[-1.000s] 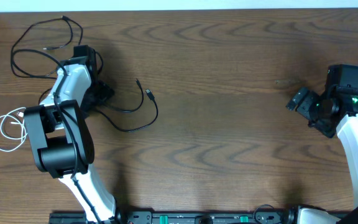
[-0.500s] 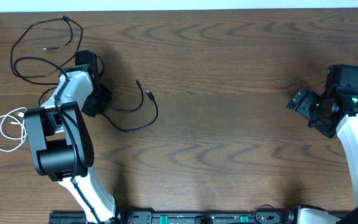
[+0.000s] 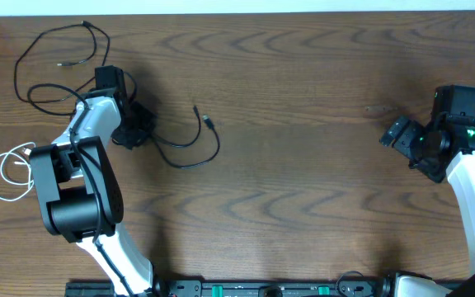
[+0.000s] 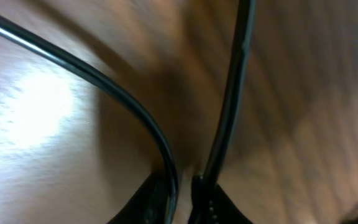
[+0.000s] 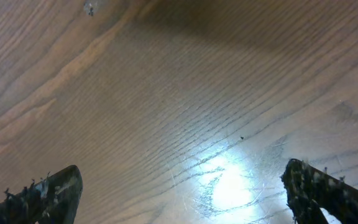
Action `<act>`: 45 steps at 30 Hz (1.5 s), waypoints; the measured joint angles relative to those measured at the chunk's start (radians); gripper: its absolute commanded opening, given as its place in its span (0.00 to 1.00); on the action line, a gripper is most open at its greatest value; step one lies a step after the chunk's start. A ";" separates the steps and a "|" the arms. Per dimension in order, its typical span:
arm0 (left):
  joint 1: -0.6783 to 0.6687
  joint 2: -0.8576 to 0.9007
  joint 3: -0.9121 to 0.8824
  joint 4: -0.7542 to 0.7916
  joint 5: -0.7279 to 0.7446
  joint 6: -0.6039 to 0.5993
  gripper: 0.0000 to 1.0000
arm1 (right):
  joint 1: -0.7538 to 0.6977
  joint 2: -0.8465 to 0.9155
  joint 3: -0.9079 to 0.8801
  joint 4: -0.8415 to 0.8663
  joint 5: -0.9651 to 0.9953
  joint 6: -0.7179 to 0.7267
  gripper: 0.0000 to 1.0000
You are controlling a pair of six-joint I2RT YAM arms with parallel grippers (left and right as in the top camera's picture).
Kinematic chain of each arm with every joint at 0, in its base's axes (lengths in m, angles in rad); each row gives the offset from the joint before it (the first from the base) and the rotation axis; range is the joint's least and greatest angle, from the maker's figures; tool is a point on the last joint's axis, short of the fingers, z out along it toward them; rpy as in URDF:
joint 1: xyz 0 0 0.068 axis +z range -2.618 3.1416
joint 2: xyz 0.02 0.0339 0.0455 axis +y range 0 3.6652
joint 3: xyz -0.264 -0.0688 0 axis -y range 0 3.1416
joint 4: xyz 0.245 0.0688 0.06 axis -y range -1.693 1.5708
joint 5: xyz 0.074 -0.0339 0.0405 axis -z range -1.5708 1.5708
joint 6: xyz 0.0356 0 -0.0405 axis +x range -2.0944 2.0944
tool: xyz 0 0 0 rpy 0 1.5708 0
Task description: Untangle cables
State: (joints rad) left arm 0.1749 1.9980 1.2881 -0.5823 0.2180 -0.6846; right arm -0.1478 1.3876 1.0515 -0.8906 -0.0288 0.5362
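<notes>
One black cable (image 3: 190,140) curls on the table from my left gripper (image 3: 132,132) out to a small plug (image 3: 209,124). In the left wrist view two strands of this black cable (image 4: 232,93) run down into my left gripper (image 4: 184,194), whose jaws stand nearly together around them. A second black cable (image 3: 56,58) lies in loose loops at the far left corner. The white cable (image 3: 5,175) is coiled at the left edge, beside the left arm's elbow. My right gripper (image 3: 398,136) hovers open over bare wood at the far right, and between its fingers (image 5: 182,193) there is only wood.
The left arm's body (image 3: 77,190) covers the table's front left. The table's far edge (image 3: 237,12) runs along the top, and its left edge passes close to the looped cables. Bare wood (image 3: 303,165) spans the middle.
My left gripper has closed from wide open onto the black cable. The cable's loop and plug end have shifted a little to the right. The right arm has not moved.
</notes>
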 measured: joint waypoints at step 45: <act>-0.007 0.023 0.020 0.566 0.018 1.088 0.07 | 0.000 0.000 0.000 0.000 0.000 0.000 0.99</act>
State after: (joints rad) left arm 0.1680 2.0205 1.3079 -0.0162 0.2363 0.4038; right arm -0.1478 1.3876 1.0515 -0.8902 -0.0288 0.5362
